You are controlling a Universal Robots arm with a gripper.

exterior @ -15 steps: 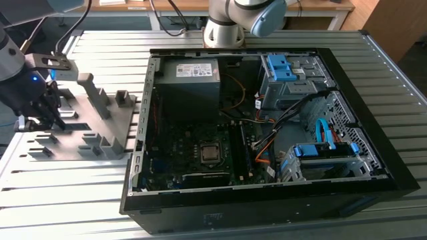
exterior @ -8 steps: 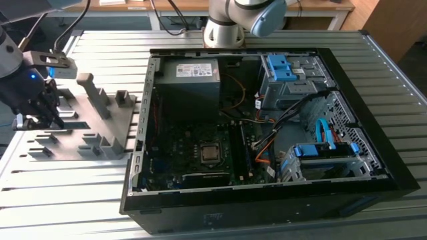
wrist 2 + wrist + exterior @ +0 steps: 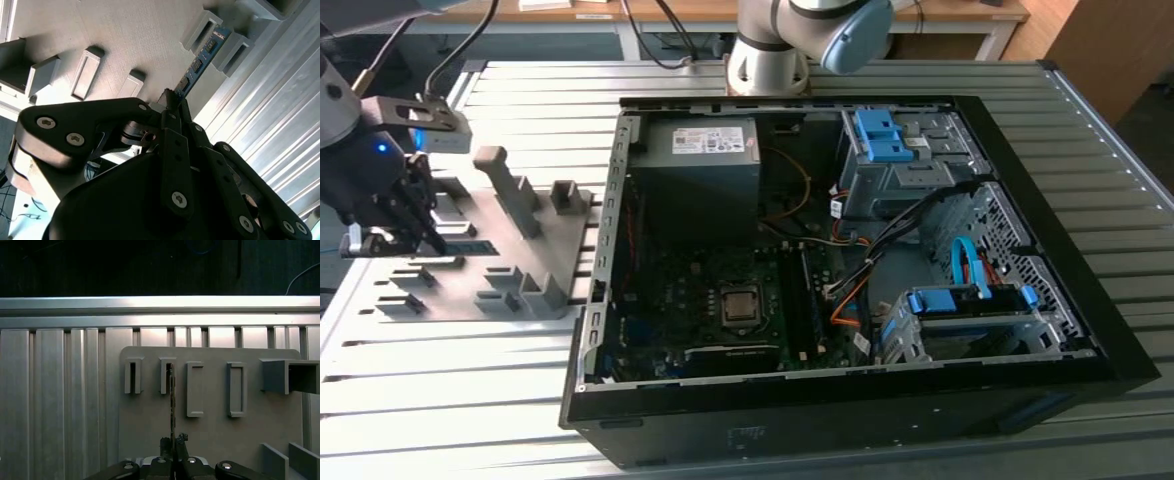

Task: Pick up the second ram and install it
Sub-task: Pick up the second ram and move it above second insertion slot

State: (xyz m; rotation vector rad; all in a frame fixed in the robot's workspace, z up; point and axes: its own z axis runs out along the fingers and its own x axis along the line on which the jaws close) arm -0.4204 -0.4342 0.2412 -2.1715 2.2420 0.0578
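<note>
The gripper (image 3: pixel 172 106) is clamped on one end of the second ram (image 3: pixel 200 62), held above the grey fixture plate (image 3: pixel 125 35) at an edge of the desk (image 3: pixel 440 400).

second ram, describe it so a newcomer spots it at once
On the exterior view's left, a grey fixture plate lies beside the open computer case. The second ram stands on edge, held by the end effector: a thin blue-green board with chips, unlike the plain grey blocks beside it.
</note>
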